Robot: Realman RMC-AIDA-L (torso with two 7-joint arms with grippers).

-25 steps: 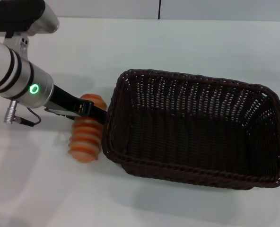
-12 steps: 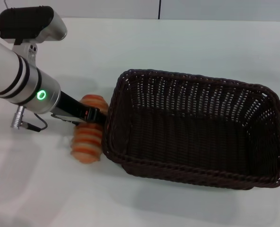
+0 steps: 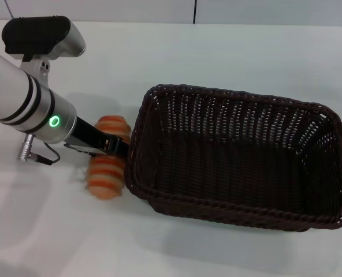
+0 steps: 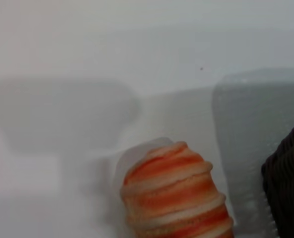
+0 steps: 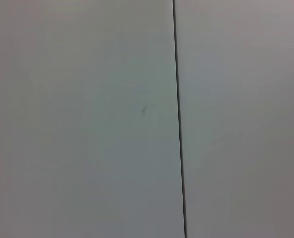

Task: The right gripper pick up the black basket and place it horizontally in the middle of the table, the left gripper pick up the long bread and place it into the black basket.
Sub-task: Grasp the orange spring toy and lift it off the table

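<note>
The long bread, striped orange and cream, lies on the white table right beside the left wall of the black basket. The basket stands lengthwise across the middle of the table and holds nothing. My left gripper, on the arm with the green ring, reaches across the middle of the bread, close to the basket's rim. The left wrist view shows the bread's end close up on the table, with the basket's edge beside it. My right gripper is out of view.
The right wrist view shows only a pale wall with a dark vertical seam. A cable and plug hang under the left arm. The table's far edge meets the wall at the back.
My left arm has come down a little, bringing the gripper lower over the bread. The bread and basket have barely moved.
</note>
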